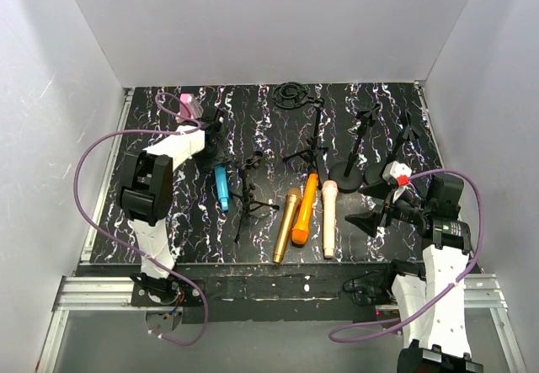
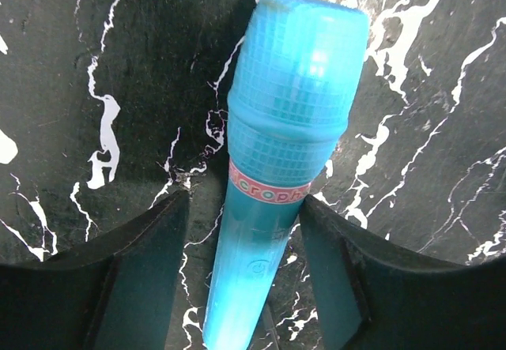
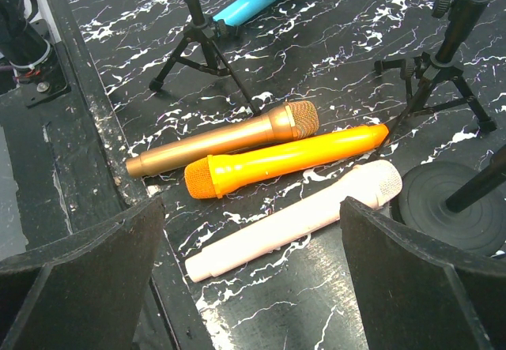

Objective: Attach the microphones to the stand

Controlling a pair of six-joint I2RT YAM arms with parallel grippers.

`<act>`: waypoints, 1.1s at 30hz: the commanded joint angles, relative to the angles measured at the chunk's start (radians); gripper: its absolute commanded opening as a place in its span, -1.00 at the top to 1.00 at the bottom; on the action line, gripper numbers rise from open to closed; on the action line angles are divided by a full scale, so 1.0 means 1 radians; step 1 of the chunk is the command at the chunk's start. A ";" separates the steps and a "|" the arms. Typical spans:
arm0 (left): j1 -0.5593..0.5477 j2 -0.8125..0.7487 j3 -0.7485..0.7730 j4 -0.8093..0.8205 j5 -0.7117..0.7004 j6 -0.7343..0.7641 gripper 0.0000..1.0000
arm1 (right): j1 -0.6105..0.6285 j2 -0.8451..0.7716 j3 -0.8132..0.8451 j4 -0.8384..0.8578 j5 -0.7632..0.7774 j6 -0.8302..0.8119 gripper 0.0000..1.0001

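A cyan-blue microphone (image 2: 277, 168) lies flat on the black marbled table (image 2: 126, 65). My left gripper (image 2: 243, 204) is low over it, one finger on each side of its handle. A gap shows on the left side; the right finger stands close at the pink band. From above, the left gripper (image 1: 216, 156) sits at the cyan microphone's (image 1: 222, 189) far end. Gold (image 3: 221, 138), orange (image 3: 285, 160) and peach-pink (image 3: 292, 220) microphones lie side by side. My right gripper (image 3: 251, 208) hangs open to the right of the peach one, holding nothing. A small tripod stand (image 1: 250, 194) is beside the cyan microphone.
A taller tripod stand (image 1: 312, 141) and two round-based stands (image 1: 358, 169) (image 1: 396, 158) are at the back right. A black ring mount (image 1: 292, 95) and a pink wedge block (image 1: 189, 103) lie near the back wall. The table top is under the right gripper.
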 commanded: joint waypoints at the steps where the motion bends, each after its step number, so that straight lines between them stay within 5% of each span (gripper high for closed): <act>1: -0.027 -0.016 -0.021 0.016 -0.051 0.012 -0.11 | -0.004 -0.008 -0.013 -0.006 -0.011 -0.014 -0.97; 16: -0.035 0.031 -0.045 0.039 -0.068 0.104 0.22 | -0.004 -0.011 -0.013 -0.006 -0.005 -0.017 -0.97; 20: -0.035 0.005 -0.059 0.054 -0.083 0.122 0.69 | -0.004 -0.012 -0.013 -0.006 -0.005 -0.017 -0.97; 26: -0.035 -0.202 -0.148 0.165 -0.053 0.174 1.00 | -0.004 -0.015 -0.013 -0.006 -0.003 -0.022 -0.97; 33: -0.033 -0.580 -0.265 0.269 -0.030 0.326 1.00 | -0.004 -0.012 -0.013 -0.009 -0.003 -0.025 -0.97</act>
